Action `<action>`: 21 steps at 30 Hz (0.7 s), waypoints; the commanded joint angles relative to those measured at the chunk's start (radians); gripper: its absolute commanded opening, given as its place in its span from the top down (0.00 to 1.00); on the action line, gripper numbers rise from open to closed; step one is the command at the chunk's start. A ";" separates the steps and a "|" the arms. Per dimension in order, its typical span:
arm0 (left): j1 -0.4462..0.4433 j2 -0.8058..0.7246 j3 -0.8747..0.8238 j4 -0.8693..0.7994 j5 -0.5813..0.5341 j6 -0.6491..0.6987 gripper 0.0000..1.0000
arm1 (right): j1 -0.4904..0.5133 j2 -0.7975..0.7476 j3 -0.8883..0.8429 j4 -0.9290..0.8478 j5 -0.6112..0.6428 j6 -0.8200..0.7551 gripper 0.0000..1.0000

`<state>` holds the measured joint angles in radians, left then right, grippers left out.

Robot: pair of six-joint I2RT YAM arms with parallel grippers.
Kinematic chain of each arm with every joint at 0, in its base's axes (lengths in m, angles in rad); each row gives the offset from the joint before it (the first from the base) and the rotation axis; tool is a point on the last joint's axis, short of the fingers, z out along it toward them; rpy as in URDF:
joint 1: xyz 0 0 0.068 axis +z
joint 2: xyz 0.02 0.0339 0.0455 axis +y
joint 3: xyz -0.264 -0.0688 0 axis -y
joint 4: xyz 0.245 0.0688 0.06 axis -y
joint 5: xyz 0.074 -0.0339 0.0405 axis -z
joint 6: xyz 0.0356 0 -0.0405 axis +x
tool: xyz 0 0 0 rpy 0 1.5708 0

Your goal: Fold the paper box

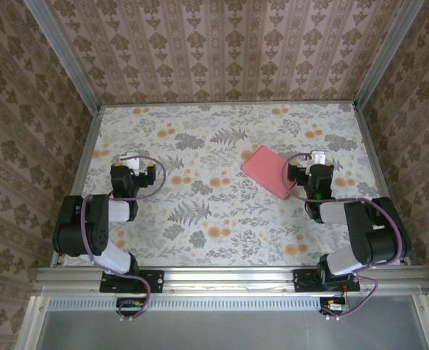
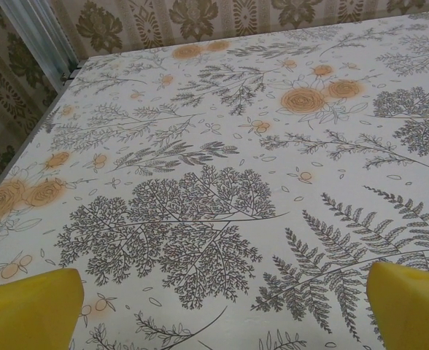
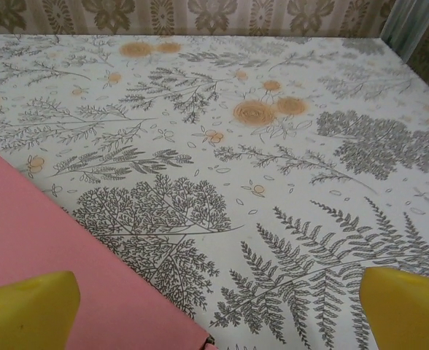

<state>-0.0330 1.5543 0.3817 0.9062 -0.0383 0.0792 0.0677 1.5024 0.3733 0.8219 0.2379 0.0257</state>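
Right of the table's middle, a slim salmon-pink rectangular card box (image 1: 268, 171) is lying flat and closed on the floral-printed tabletop (image 1: 200, 219), with damask-papered walls (image 1: 222, 51) standing around it. The left gripper (image 2: 218, 310) and right gripper (image 3: 214, 310) are both gaping wide and holding nothing. The right one's yellow fingertip (image 3: 25, 310) is hanging over the box's edge.

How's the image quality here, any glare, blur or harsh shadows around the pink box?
Top external view: soft, even light, no glare, the paper box sharp with only a faint shadow. Right wrist view: box and table crisp, the yellow fingertips in the bottom corners slightly soft. Left wrist view: table print sharp, fingertips likewise soft.
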 commanded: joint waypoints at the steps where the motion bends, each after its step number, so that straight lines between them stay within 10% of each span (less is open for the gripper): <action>1: -0.005 -0.003 0.008 0.011 -0.011 -0.001 0.00 | -0.035 0.024 0.026 0.042 -0.083 0.020 0.00; 21: 0.027 -0.003 0.020 -0.015 0.061 -0.016 0.00 | -0.050 0.027 0.029 0.039 -0.112 0.026 0.00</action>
<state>-0.0296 1.5543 0.3817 0.9054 -0.0216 0.0792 0.0219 1.5272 0.3805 0.8318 0.1452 0.0334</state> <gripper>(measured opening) 0.997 0.999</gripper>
